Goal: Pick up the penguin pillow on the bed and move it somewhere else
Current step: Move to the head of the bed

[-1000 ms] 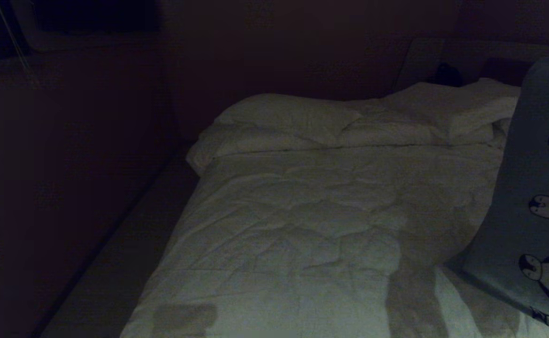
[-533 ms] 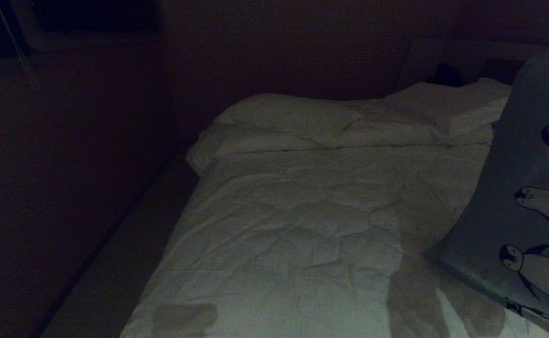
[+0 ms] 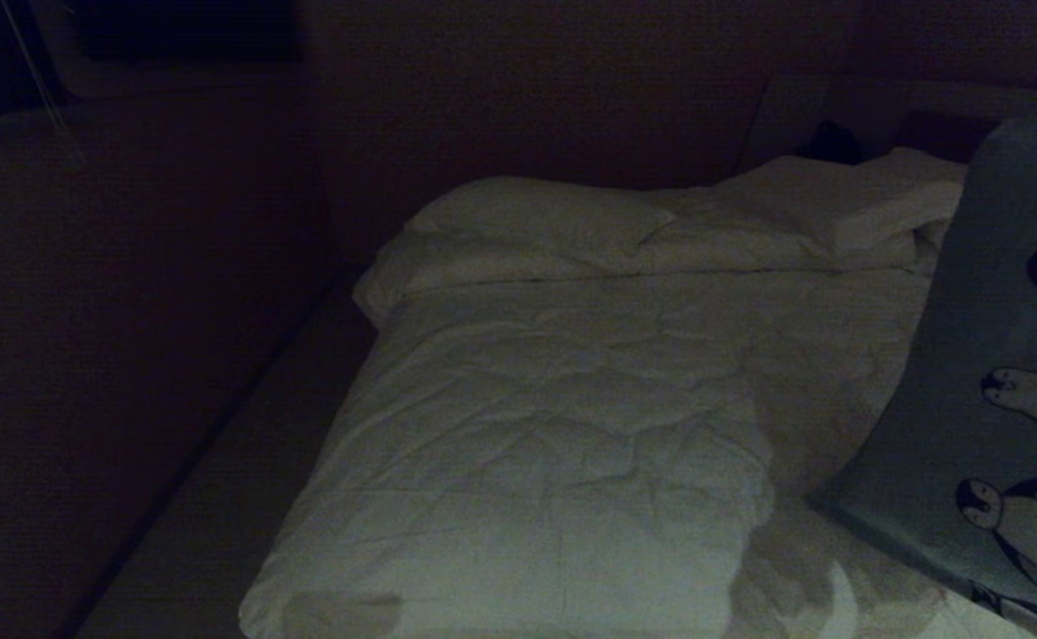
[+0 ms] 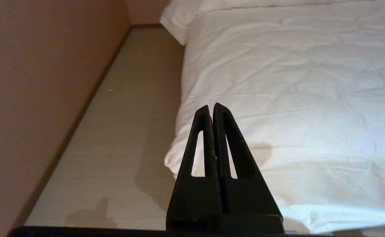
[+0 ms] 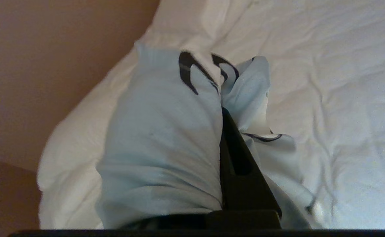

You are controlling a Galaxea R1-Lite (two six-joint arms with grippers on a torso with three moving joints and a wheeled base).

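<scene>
The penguin pillow, grey-blue with black-and-white penguins, hangs tilted at the right edge of the head view, its lower corner just over the bed. In the right wrist view my right gripper is shut on a bunched fold of the penguin pillow. One black finger shows and the cloth hides the other. The white duvet of the bed lies below it. My left gripper is shut and empty, parked by the bed's near left corner. Neither gripper shows in the head view.
Two plain white pillows lie at the head of the bed. A strip of pale floor runs between the bed's left side and a wall. A small dark object sits by the headboard.
The penguin pillow has swung a little to the left over the duvet and its top edge has dipped slightly. Its shadow on the duvet has shifted with it.
</scene>
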